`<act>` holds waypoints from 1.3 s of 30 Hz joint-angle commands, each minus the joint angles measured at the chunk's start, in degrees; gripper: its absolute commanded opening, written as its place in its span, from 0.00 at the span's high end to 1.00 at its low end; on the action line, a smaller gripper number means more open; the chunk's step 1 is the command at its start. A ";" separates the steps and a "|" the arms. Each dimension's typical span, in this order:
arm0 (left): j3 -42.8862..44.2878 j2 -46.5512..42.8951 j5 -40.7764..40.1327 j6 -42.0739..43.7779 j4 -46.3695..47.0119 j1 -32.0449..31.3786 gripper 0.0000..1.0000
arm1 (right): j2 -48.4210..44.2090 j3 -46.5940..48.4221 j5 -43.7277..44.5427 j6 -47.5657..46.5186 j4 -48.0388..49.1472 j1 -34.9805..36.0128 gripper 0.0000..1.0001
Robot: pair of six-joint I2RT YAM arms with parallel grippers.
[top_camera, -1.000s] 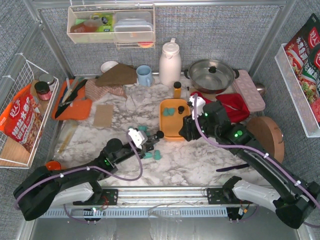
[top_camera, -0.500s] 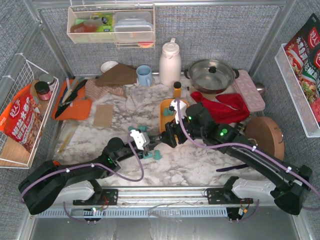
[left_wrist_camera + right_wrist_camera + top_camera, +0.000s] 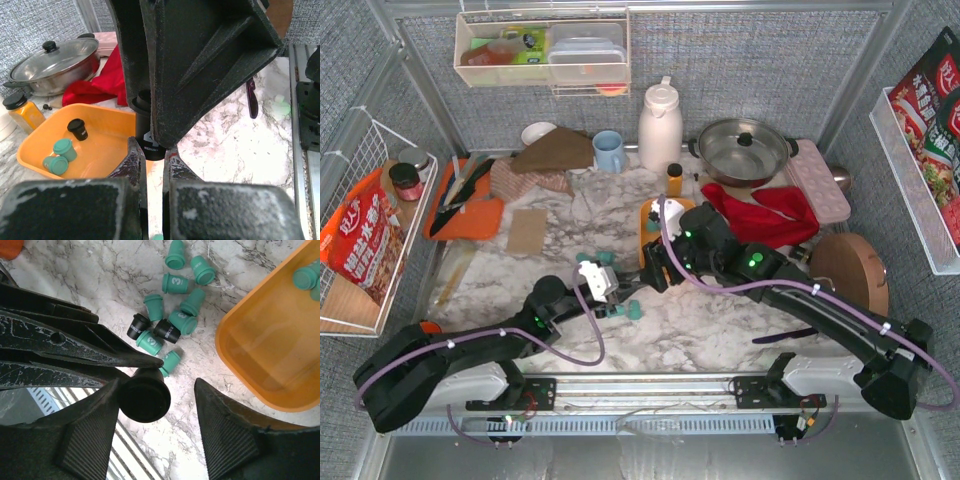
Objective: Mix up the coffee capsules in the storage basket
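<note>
Left claw (image 3: 151,152) pinches a black capsule (image 3: 144,395) right under the gaping right claw (image 3: 156,385).

Left claw is clamped tight on that capsule. The right wrist view catches it end-on, round face to the lens, so its axis points straight up at the right claw, and in the left wrist view it stands upright between the tips. The right claw's jaws are spread wide either side of it, with no grip showing. Whether a finger brushes the capsule, can't tell. The orange basket (image 3: 270,365) fills the right edge of the right wrist view, its long side running diagonally from centre to upper right. Three capsules (image 3: 65,148) sit inside it, two teal and one black. Loose capsules (image 3: 175,283) lie bunched on the marble (image 3: 90,270) at upper centre: teal ones and two black, tipped on their sides, pointing every which way.
</note>
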 commanded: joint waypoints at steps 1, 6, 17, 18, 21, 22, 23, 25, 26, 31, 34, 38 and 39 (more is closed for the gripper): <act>0.79 -0.40 0.36 0.16 -0.13 -0.19 1.00 | 0.07 0.26 1.21 0.25 1.39 0.13 0.42; 1.28 -0.79 -0.66 0.21 -1.50 -0.24 1.00 | 0.35 0.22 0.76 1.35 1.79 0.13 0.66; -0.67 -4.25 -6.27 -0.42 -4.16 -0.25 0.01 | 0.89 1.54 5.18 2.40 -0.30 -0.11 0.92; -1.22 -5.11 -6.67 -0.34 -4.51 -0.29 0.01 | 1.10 1.82 6.39 2.18 -0.66 -0.26 0.93; -2.72 -9.09 -8.32 -0.24 -6.49 -0.25 0.01 | 2.87 3.43 11.76 0.52 -2.18 -0.83 0.95; -3.16 -10.51 -9.29 -0.28 -7.43 -0.25 0.01 | 4.03 4.14 13.69 -0.25 -2.69 -1.10 0.96; -3.41 -12.20 -10.62 -0.65 -8.40 -0.25 0.01 | 5.38 5.21 15.52 -1.19 -3.81 -1.48 0.96; -2.65 -15.90 -15.72 -2.06 -13.04 -0.25 0.01 | 8.90 7.29 19.34 -3.06 -5.20 -2.22 0.96; -1.76 -17.75 -18.61 -3.03 -16.39 -0.25 0.01 | 10.78 8.55 20.66 -4.10 -5.67 -3.02 0.96; 8.18 -23.81 -38.30 -11.65 -40.70 -0.17 0.01 | 21.18 15.06 22.10 -7.16 -6.90 -7.21 0.96; 15.12 -24.85 -44.05 -15.26 -54.36 -0.16 0.01 | 26.53 18.69 19.70 -7.10 -7.42 -9.92 0.95; 21.90 -25.79 -45.13 -16.50 -66.48 -0.16 0.01 | 32.83 22.72 18.24 -7.31 -8.04 -12.06 0.92; 22.68 -26.12 -45.01 -16.23 -68.14 -0.22 0.01 | 34.32 23.48 17.83 -7.12 -8.20 -12.54 0.91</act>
